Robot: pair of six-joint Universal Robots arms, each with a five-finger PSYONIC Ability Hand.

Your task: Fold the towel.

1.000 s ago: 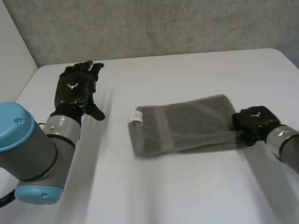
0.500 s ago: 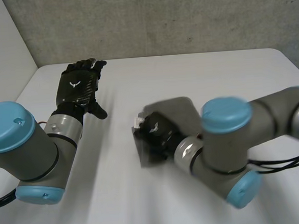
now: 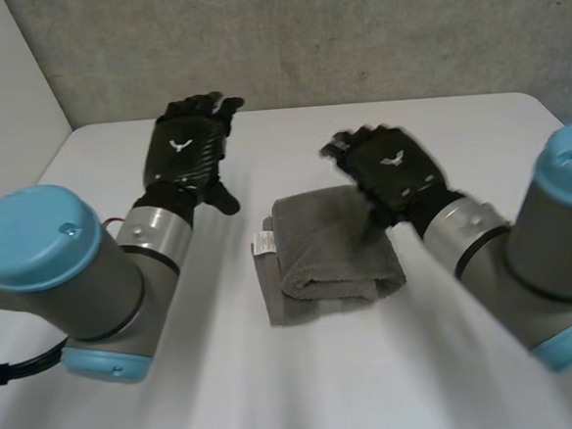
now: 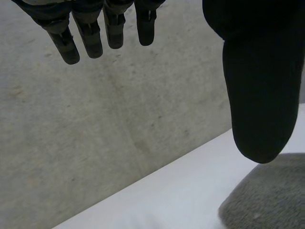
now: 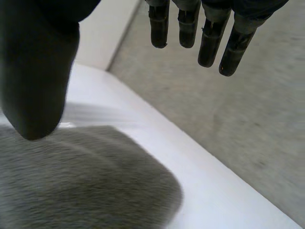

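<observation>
The white counter (image 3: 308, 390) carries everything, and a rough grey wall (image 3: 352, 33) stands past both hands' fingertips. The left arm (image 3: 74, 278) and the right arm (image 3: 525, 266), grey with light-blue caps, reach in from the near side, each ending in a black hand.

The grey towel (image 3: 328, 256) lies folded on the counter between the two hands, much closer to the right one. It is doubled over into a thick pad. A rounded fold runs along the side nearest the arms, and a lower layer sticks out on the side facing the left hand.

The left hand (image 3: 186, 155) is raised above the bare counter, well apart from the towel, palm down. In its wrist view the fingers (image 4: 90, 38) hang straight and spread, the thumb stands wide of them, and nothing is between them, so the hand is released. One rounded corner of the towel lies just beyond the thumb tip.

The right hand (image 3: 391, 168) hangs over the towel's far edge. Its fingers (image 5: 209, 40) are straight and point toward the wall, and the thumb is held off to one side. It is released too and grasps nothing, with the towel spread beneath the thumb and palm.

A small white tag (image 3: 264, 244) sits on the towel's protruding lower layer, on the side toward the left hand.
</observation>
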